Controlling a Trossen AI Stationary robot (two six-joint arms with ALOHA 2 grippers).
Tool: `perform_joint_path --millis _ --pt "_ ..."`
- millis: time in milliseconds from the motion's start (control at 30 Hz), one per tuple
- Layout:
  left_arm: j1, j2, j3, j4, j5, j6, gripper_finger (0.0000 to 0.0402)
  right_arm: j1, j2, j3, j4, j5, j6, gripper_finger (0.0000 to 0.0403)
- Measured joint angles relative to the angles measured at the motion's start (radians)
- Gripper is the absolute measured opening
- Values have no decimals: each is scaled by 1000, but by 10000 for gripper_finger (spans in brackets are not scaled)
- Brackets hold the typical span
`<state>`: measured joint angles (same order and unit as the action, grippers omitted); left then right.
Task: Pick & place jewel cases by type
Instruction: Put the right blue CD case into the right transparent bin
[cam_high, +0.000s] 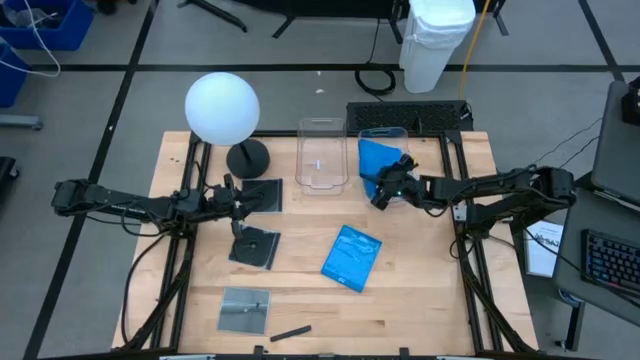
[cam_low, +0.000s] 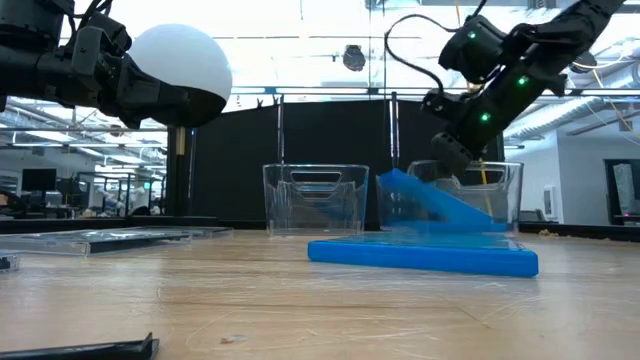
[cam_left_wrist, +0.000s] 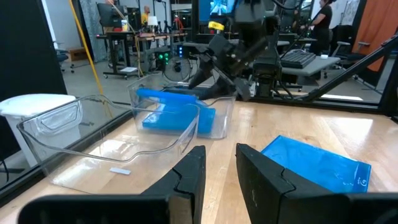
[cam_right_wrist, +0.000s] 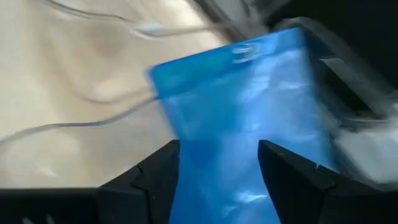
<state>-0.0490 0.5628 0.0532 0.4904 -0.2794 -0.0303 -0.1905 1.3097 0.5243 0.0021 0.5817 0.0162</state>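
Even overhead light falls on the wooden table (cam_high: 400, 300). Bright windows backlight the low view, leaving its foreground soft; motion blur smears the blue case (cam_right_wrist: 249, 118) in the right wrist view.

two clear tubs (cam_high: 321, 155), three dark cases (cam_high: 255, 247)

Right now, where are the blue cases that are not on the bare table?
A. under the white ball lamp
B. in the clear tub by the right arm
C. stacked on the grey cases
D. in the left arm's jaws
B: blue cases sit inside the right-hand clear tub, just under the right gripper, while one more blue case lies flat on the table.
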Motion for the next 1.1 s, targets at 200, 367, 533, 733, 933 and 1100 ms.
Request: perform_joint_path --millis 200,367,533,733,933,1100 --pt "0 0 0 0 0 0 97 71 1 29 85 -10 -102 209" --pt "0 0 0 0 0 0 97 105 3 38 81 70 -206 210" --pt "0 0 0 0 0 0 97 59 4 37 70 136 -272 209" --pt "0 0 0 0 0 0 97 -14 4 37 74 150 -244 200" --pt "0 0 0 0 0 0 97 -21 4 37 100 151 -192 137" --pt "0 0 0 0 0 0 97 3 2 38 104 136 -214 28"
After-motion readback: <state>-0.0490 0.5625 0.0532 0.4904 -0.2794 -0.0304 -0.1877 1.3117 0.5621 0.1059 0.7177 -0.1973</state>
